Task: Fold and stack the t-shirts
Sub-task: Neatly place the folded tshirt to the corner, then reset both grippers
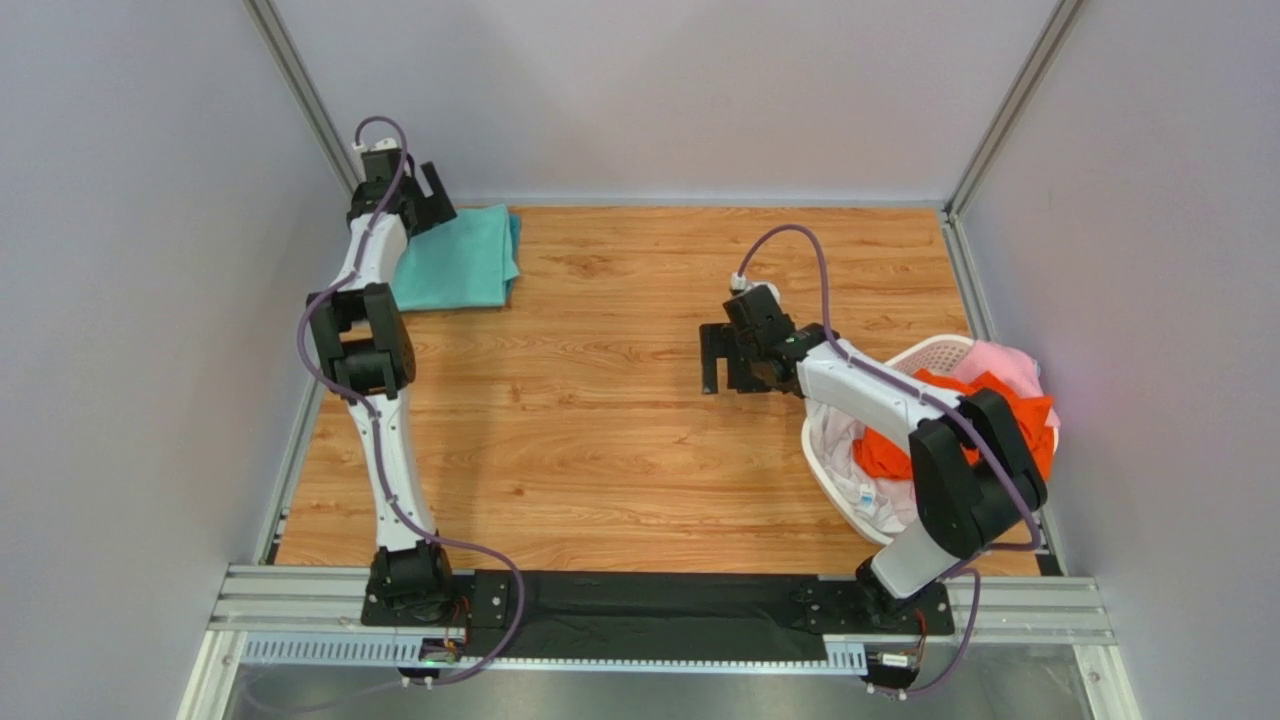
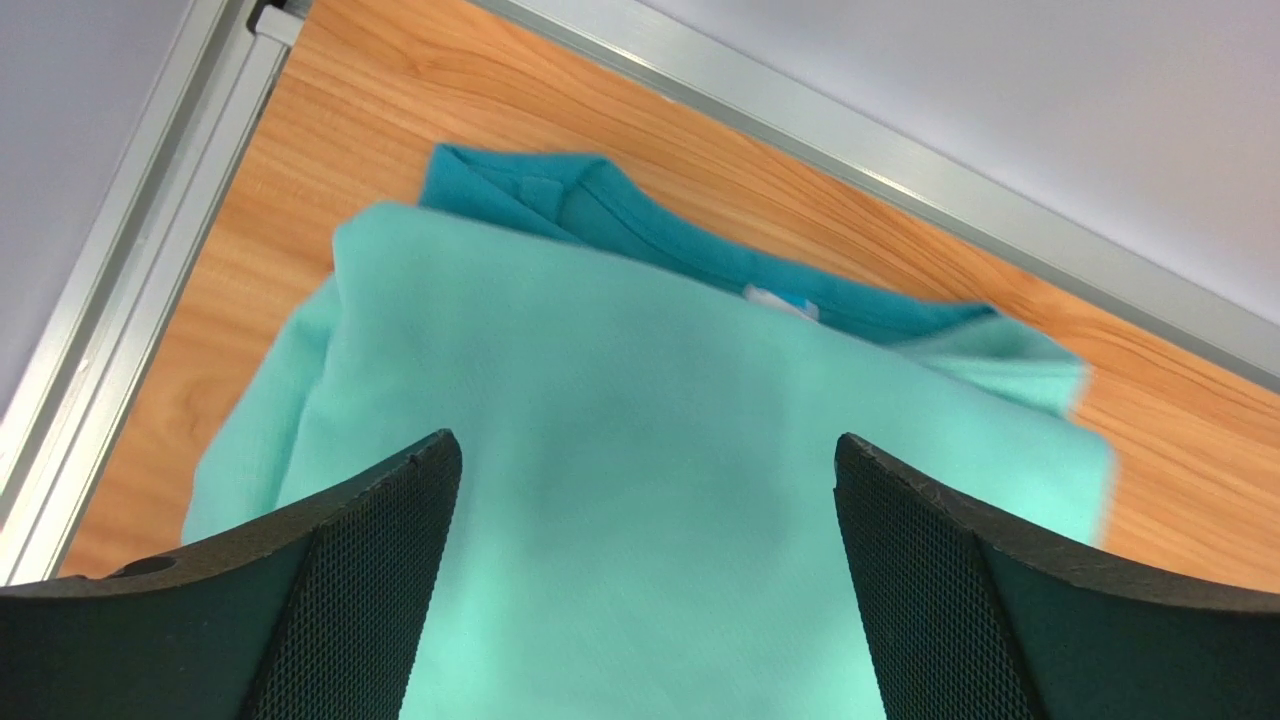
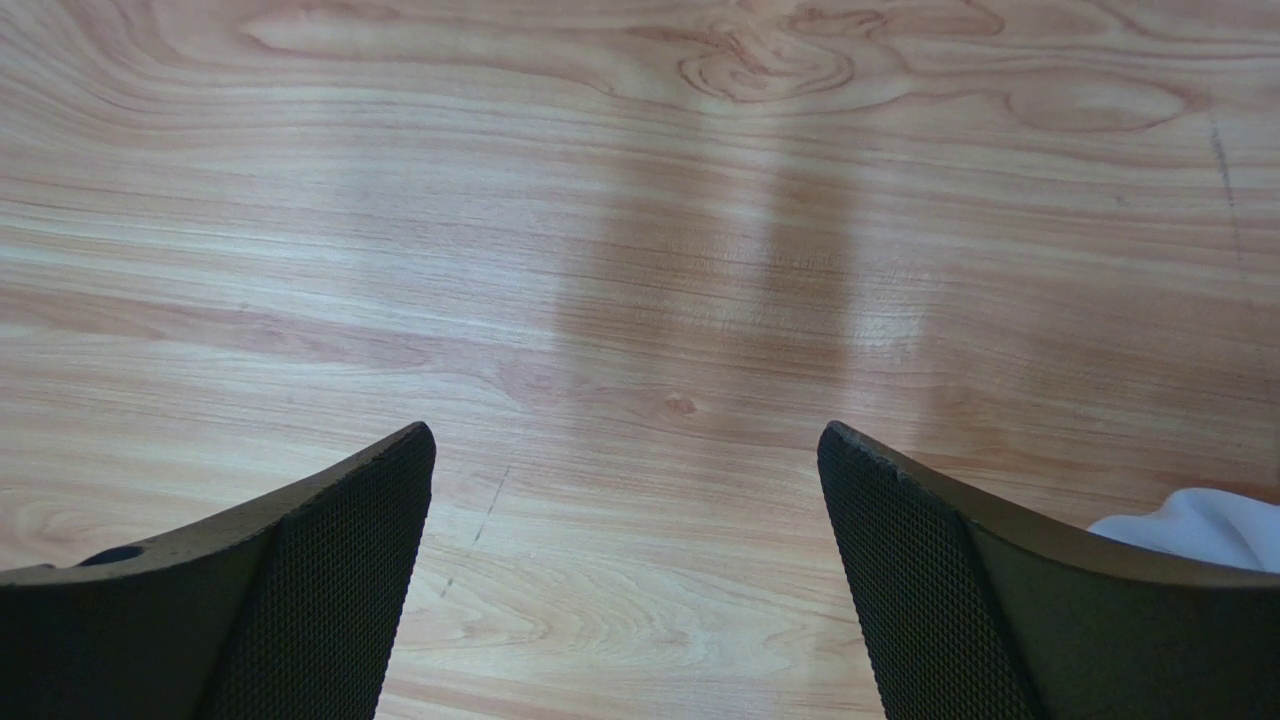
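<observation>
Shirts lie folded far left, mint shirt atop teal shirt, likely leaving folding room. Left claw hovers released above them; right claw, released, hangs near basket.

Stretches the left arm far forward, elbow kinked, left gripper tipped downward with jaws spread wide; keeps the right arm folded sharply, reaching inward and low, right gripper equally wide apart
</observation>
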Controlling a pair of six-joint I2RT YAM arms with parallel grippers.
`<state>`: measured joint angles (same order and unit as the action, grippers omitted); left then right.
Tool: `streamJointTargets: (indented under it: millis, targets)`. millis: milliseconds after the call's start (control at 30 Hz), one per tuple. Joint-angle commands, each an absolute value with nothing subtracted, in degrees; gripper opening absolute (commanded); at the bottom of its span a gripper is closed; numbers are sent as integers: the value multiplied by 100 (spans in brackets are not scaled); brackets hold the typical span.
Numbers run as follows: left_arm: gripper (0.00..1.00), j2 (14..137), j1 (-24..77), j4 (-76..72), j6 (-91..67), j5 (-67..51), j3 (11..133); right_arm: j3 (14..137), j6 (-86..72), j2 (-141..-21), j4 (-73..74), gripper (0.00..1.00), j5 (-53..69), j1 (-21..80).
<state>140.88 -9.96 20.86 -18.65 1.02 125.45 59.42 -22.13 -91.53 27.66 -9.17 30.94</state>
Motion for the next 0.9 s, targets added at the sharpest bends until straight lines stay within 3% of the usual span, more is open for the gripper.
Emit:
streamJointTargets:
  millis: [0, 333, 633, 733, 867]
  targets:
    - [100, 12737, -598, 2188, -1881, 412, 12402, 5925, -2232, -8536, 2637, 100, -1019, 3111]
    - [100, 9820, 542, 2943, -2899, 824, 9952, 5248, -2663, -7507, 2505, 100, -975, 3120]
    - [100, 6393, 2565, 3410, -4261, 2442, 5394, 4492, -2953, -6461, 2453, 100, -1230, 3111]
    - [100, 5338, 2944, 3523, -4341, 2532, 4635, 4272, -3006, -6241, 2268, 100, -1415, 3129]
    - [100, 4914, 2944, 4112, -4509, 2548, 4386, 4043, -3050, -5994, 1969, 100, -1380, 3129]
